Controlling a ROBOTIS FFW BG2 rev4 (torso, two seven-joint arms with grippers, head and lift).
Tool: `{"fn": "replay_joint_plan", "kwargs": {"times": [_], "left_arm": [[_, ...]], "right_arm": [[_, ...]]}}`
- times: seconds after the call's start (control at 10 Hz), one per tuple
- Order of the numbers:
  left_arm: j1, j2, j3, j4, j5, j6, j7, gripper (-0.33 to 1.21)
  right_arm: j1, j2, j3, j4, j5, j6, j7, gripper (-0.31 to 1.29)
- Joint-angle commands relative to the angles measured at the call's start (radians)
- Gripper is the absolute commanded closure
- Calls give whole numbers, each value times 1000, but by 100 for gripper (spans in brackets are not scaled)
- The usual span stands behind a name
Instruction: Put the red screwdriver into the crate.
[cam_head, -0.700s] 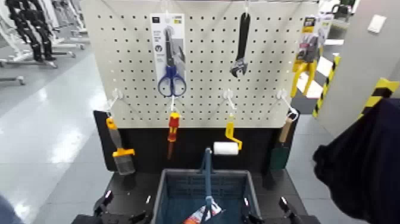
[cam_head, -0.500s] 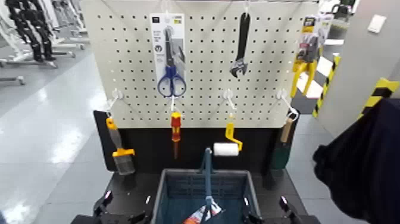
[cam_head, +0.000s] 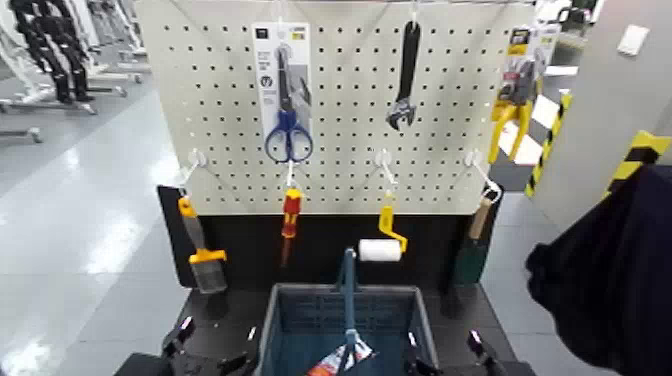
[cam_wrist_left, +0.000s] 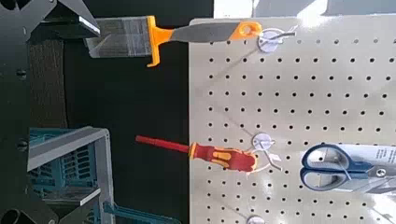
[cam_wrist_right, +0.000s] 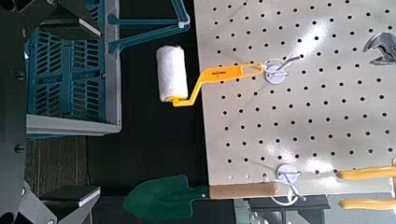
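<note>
Red screwdriver (cam_head: 290, 215) hangs on pegboard (cam_head: 450, 150) hook, tip down, so easy to lift off. Crate (cam_head: 300, 310) sits below, top open to catch it. Left gripper (cam_head: 215, 352) and right gripper (cam_head: 442, 355) wait low beside crate, fingers spread, pinching nothing.

One red screwdriver (cam_head: 291, 213), one crate (cam_head: 300, 310), two grippers.

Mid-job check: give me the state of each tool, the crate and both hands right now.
red screwdriver: hanging on its pegboard hook, not gripped
crate: below the board, screwdriver not in it
brush: hanging
paint roller: hanging
trowel: hanging
scissors: hanging in their pack
wrench: hanging
left hand: low beside crate, open, empty
right hand: low beside crate, open, empty
</note>
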Motion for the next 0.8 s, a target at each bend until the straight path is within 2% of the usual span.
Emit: {"fn": "replay_joint_plan", "kwargs": {"times": [0.1, 0.4, 0.8], "left_arm": [[-55, -4, 36, 10, 14, 57, -90, 11], [-150, -2, 68, 28, 14, 150, -222, 11], [-311, 50, 31, 102, 32, 227, -339, 11]], "right_arm": [[-1, -1, 3, 5, -2, 0, 0, 13], [-3, -4, 4, 5, -5, -3, 0, 13], [-6, -4, 4, 10, -9, -9, 0, 13]]}}
